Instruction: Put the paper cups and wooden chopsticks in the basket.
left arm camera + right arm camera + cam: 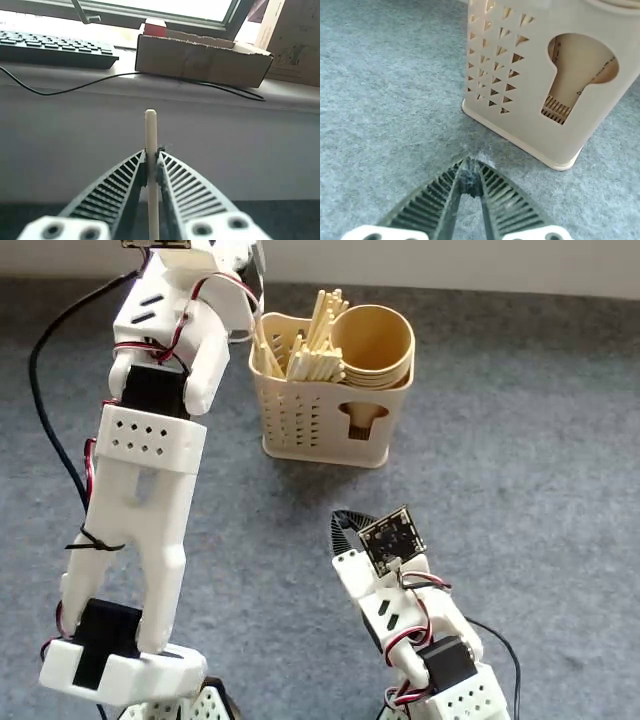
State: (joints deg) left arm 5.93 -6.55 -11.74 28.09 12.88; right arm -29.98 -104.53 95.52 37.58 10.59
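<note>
Left gripper (151, 165) pinches a chopstick (150, 130) held well higher than the basket (330, 425) rim; right gripper (468, 172), pressed together, faces its wall over open carpet (530, 510).

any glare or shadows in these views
Left wrist view: the window is blown out white, backlighting the chopstick in the left gripper. High view: even light, a soft shadow on the arms' side of the basket. Right wrist view: no glare, faint shadow along the basket base.
</note>
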